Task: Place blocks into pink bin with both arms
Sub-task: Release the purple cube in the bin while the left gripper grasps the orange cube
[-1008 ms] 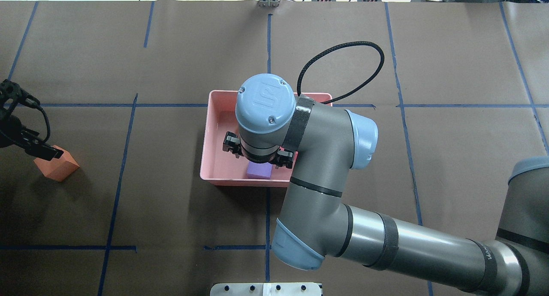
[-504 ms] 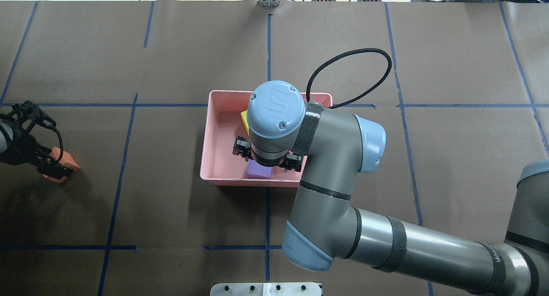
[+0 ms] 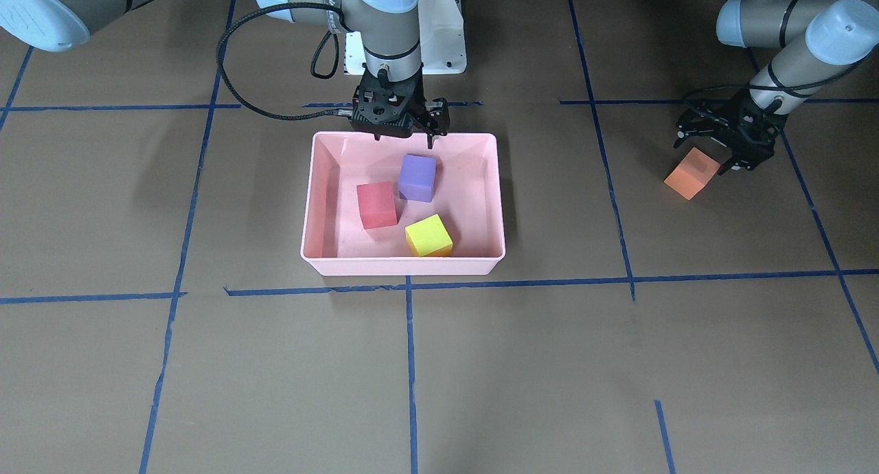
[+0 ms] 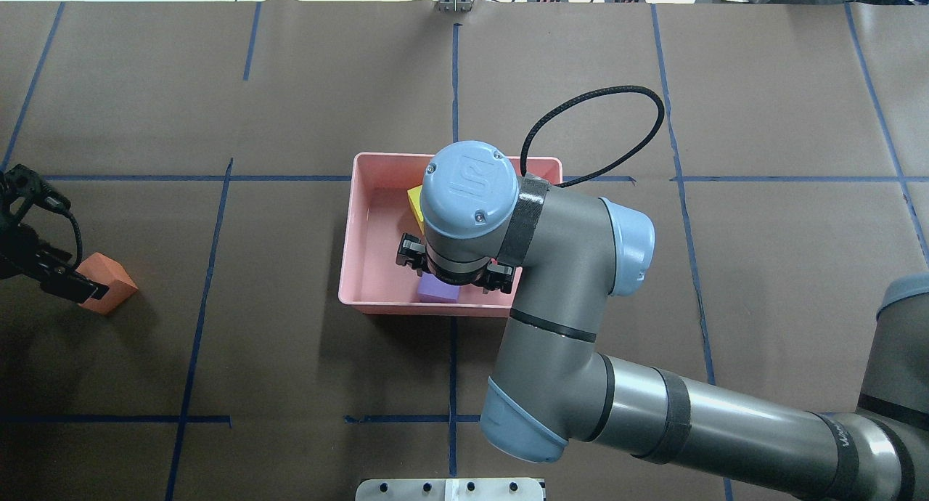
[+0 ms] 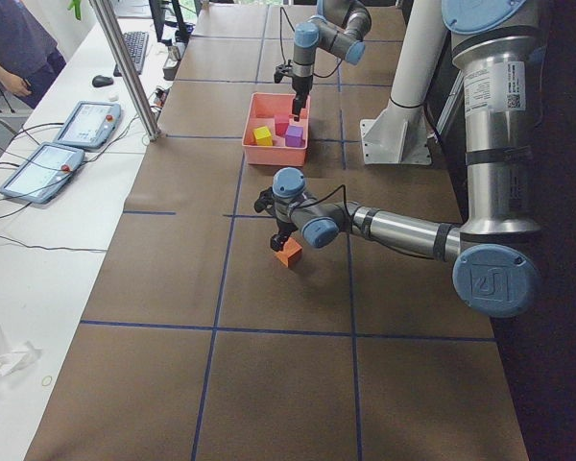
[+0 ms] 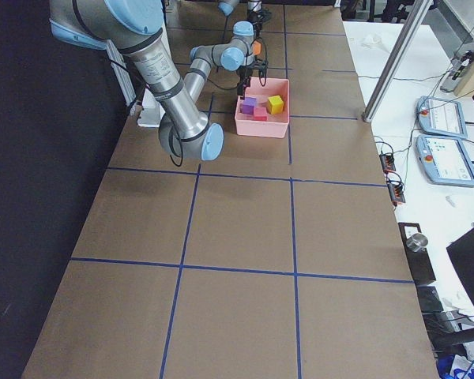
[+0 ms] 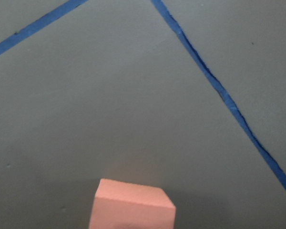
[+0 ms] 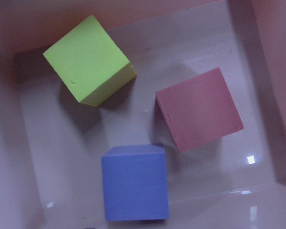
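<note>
- Front-facing view: I am seeing the right gripper (image 3: 404, 139) hanging over the robot-side wall of the pink bin (image 3: 357, 266), fingers spread and carrying nothing. The purple block (image 3: 417, 177) is lying on the bin floor just beyond the fingertips. The red block (image 3: 376, 205) is sitting close beside it and the yellow block (image 3: 428, 235) farther off. I am judging this arm's share as delivered, which is why the fingers are open and empty.
- Same view: the left gripper (image 3: 707, 156) is hovering low with fingers spread. The orange block (image 3: 691, 174) is resting on the table, only partly under the gap between the fingers and well apart from the bin. I am reading this as lining up for a pick.
- Overhead view: the right wrist is covering most of the bin, with purple showing beneath the fingers. One left finger is overlapping the orange block's edge; I cannot tell whether it is touching.
- Exterior left view: the near gripper is standing over the orange block, too small to judge.
- Exterior right view: three blocks are sitting in the bin, below the near arm's fingers.
- Left wrist view: orange is showing at the bottom edge only, with no fingers in frame.
- Right wrist view: three blocks are lying loose, with no fingers in frame.
</note>
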You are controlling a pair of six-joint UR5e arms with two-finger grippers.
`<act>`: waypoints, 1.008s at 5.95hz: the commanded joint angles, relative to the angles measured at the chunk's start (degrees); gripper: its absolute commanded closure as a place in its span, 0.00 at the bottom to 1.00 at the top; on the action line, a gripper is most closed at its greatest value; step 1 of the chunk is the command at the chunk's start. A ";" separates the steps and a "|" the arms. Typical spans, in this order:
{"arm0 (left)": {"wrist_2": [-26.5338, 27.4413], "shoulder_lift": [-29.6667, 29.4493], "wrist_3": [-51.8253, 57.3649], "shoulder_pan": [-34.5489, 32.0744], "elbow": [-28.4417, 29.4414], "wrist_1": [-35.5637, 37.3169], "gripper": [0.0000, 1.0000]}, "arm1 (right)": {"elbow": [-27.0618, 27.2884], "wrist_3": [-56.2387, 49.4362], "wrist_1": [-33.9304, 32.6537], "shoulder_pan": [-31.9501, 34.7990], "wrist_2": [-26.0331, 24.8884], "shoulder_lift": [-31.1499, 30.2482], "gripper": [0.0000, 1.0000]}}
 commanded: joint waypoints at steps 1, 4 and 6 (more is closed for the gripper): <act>2.66 0.11 -0.03 0.37 0.96 0.00 0.00 | 0.09 0.02 0.06 -0.25 -0.06 -0.60 0.00; 2.49 -0.59 -0.73 3.87 2.01 0.09 0.00 | 2.91 -0.24 0.15 -0.86 -0.06 -3.68 0.00; 2.67 -2.52 -0.47 5.03 5.78 -0.09 0.00 | 2.91 -0.33 0.24 -0.95 -0.06 -4.03 0.00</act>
